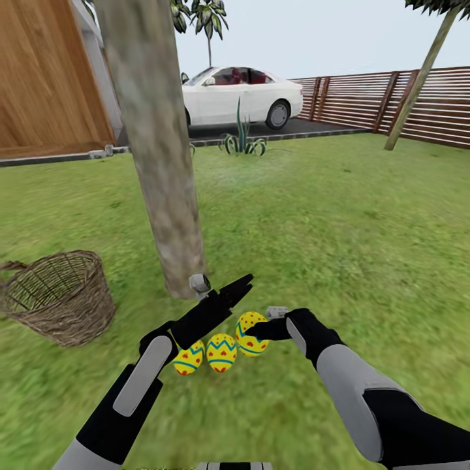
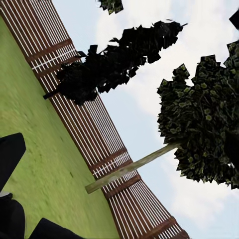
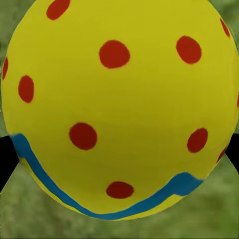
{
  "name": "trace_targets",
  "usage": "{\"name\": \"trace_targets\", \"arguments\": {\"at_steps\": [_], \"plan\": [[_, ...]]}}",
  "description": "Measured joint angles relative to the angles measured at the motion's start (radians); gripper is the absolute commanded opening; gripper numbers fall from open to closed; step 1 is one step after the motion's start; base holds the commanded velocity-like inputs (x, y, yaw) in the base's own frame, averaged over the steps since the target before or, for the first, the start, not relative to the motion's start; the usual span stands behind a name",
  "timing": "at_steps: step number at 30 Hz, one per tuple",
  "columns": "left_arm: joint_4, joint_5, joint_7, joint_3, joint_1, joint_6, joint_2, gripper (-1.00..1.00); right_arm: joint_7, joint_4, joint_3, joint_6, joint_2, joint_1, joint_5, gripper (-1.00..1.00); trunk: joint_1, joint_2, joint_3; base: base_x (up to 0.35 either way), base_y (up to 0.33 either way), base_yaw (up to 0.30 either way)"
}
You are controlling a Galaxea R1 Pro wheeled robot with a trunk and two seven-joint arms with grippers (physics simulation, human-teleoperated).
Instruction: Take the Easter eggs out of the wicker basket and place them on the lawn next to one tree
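Eggs sit between tools near tree; open lawn rightward.

No readable text, label, brand, number or sign anywhere in these views

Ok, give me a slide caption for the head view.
Three Easter eggs lie by the tree; right gripper at the rightmost, wicker basket empty.

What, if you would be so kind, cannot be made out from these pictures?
- Head view: the leftmost egg is partly hidden by the left hand and its arm.
- Head view: whether the right hand has let go of the third egg.
- Head view: the tree crown, cut off by the top edge.
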Motion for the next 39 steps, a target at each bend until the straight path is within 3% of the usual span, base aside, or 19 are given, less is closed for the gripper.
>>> {"name": "trace_targets", "arguments": {"at_steps": [13, 39], "plan": [[0.003, 0.000, 0.000, 0.000, 0.000, 0.000, -0.002, 1.00, -0.001, -0.011, -0.001, -0.045, -0.010, 0.000, 0.002, -1.00, 0.005, -0.003, -0.046, 0.000, 0.000, 0.019], [0.004, 0.000, 0.000, -0.001, 0.000, 0.000, -0.002, 1.00, -0.014, -0.023, -0.008, -0.046, -0.013, 0.000, -0.005, -1.00, 0.016, -0.008, -0.139, 0.000, 0.000, 0.000]]}}
